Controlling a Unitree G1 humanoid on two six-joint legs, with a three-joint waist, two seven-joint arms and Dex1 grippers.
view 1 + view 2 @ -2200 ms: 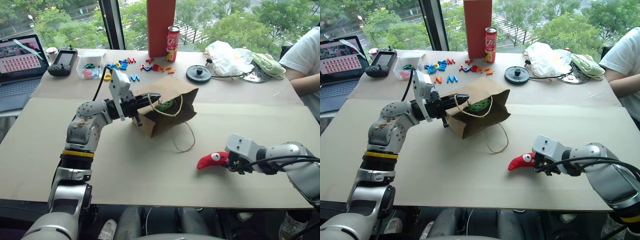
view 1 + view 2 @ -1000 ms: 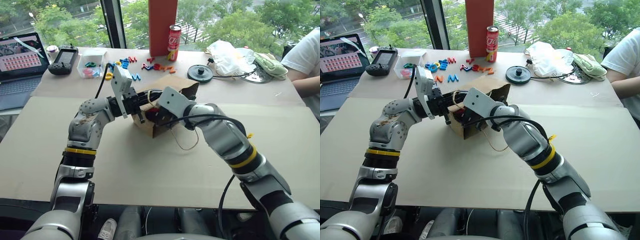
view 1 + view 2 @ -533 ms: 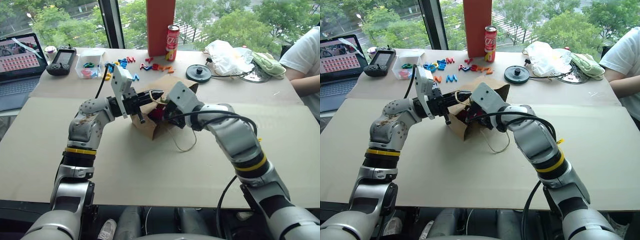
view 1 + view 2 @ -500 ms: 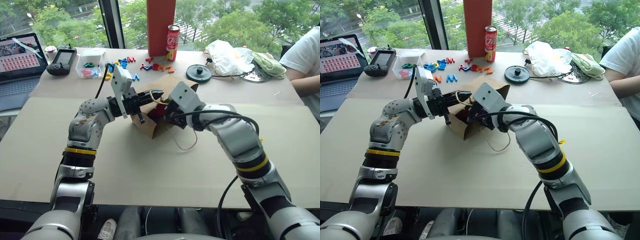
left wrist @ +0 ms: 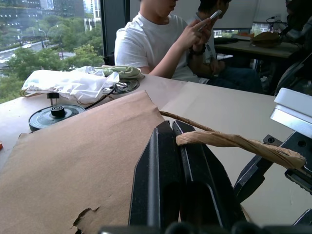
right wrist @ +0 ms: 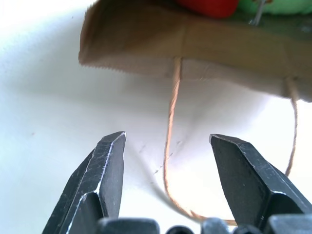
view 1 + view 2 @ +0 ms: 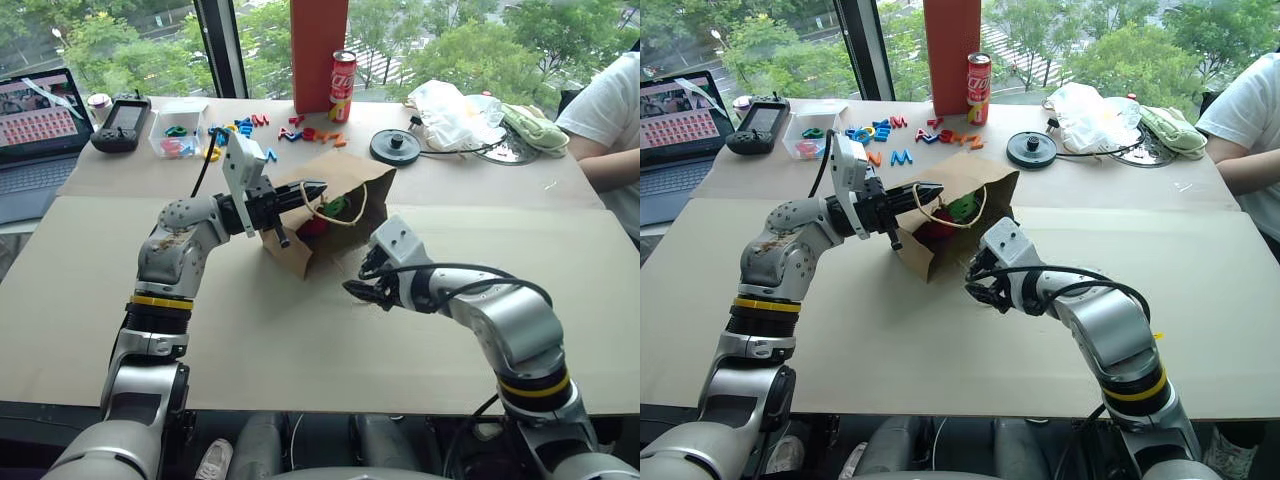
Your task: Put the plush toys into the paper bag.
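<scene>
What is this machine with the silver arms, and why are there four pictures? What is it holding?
It is a robot with two arms. Two pictures come from cameras in its head, looking down at the table. The other two come from little cameras on its wrists. Its left gripper is pinched shut on the upper rope handle of a brown paper bag lying on its side. Inside the bag you can see a red pepper-shaped plush toy and a bright green plush toy. Its right gripper is open and empty, just in front of the bag. Colourful plastic letters and a red drink can sit farther back.

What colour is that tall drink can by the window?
The can is red with silver ends, clearest in the left eye view.
</scene>
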